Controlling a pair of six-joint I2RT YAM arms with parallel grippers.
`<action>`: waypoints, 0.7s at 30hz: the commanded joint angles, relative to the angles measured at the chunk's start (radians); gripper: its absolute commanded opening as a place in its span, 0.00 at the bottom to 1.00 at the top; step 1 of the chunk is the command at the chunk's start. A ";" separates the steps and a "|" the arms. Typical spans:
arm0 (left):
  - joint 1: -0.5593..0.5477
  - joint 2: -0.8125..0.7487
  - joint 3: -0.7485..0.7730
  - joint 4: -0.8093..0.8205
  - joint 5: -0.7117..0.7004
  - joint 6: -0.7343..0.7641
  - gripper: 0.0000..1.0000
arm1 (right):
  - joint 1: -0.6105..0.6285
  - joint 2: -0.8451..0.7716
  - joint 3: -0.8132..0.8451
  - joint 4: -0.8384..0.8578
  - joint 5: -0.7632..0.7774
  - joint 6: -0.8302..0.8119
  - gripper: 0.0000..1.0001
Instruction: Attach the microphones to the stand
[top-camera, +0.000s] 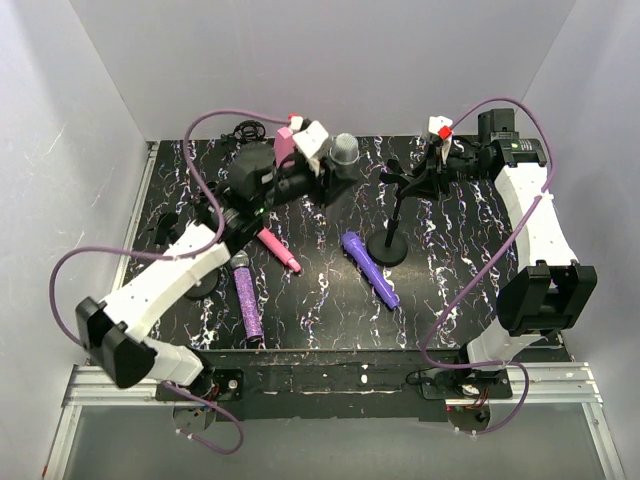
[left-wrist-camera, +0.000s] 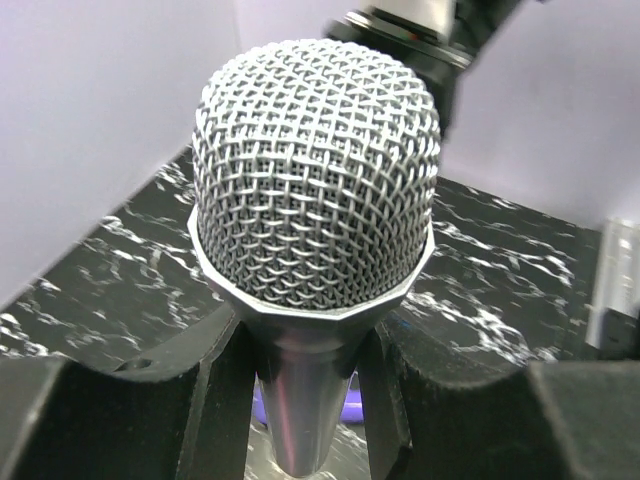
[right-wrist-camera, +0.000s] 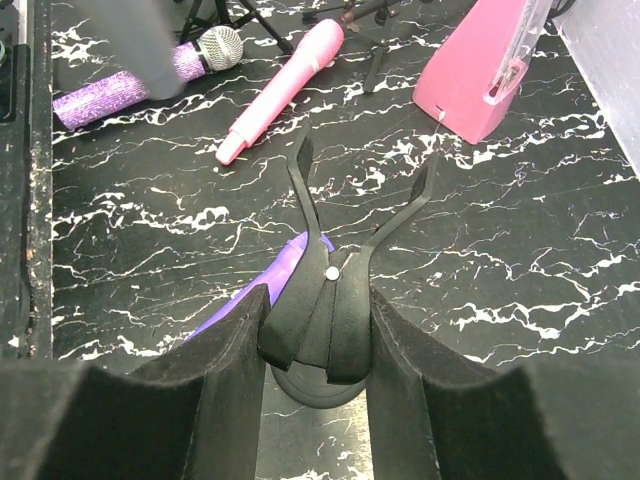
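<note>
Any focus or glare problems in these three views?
Left wrist: silver-grey microphone crisp, table behind it soft. Right wrist: stand clip sharp, right pincer pads dark and blurred up close. Top external: even light, no glare, sharp except the motion-blurred left arm.

On the black, white-veined table (top-camera: 470, 290) lie a pink microphone (top-camera: 279, 250), a violet microphone (top-camera: 369, 268) and a glittery purple microphone (top-camera: 246, 300). The microphone stand (top-camera: 388, 250) rests its round base just beside the violet one. A pink cone-shaped block (right-wrist-camera: 480, 70) sits farther back.

Bright even light, faint shadows, mostly sharp
</note>
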 joint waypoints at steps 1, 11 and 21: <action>0.029 0.131 0.166 -0.004 0.032 0.151 0.00 | -0.004 -0.036 0.042 -0.062 -0.071 -0.016 0.02; 0.033 0.369 0.352 0.160 0.124 0.088 0.00 | -0.004 -0.020 0.047 -0.075 -0.095 -0.015 0.02; 0.030 0.449 0.346 0.356 0.155 -0.077 0.00 | -0.003 -0.005 0.047 -0.071 -0.117 0.001 0.02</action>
